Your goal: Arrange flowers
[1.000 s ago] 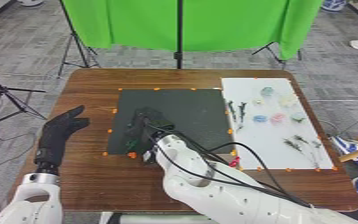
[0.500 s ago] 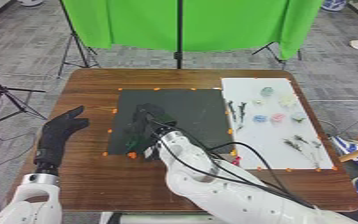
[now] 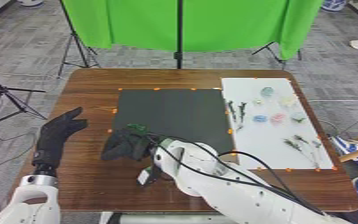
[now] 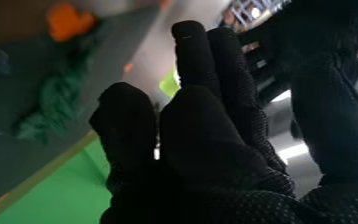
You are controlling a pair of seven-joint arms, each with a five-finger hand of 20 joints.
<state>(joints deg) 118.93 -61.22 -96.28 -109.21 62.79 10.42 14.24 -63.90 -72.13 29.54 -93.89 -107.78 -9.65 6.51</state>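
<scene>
The right hand (image 3: 122, 145), fingers partly curled, is at the black mat's (image 3: 175, 107) near left corner, beside green foliage (image 3: 137, 127) on the mat. The left hand (image 3: 60, 131), fingers loosely extended, is left of the mat; flower heads (image 3: 261, 118) lie to the mat's right.

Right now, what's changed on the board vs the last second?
Right hand moved left and slightly back toward the robot, to the dark board's near left corner. Green foliage now shows past its fingers; can't tell if it was just released. Pink flower and blue flower stayed put.
</scene>
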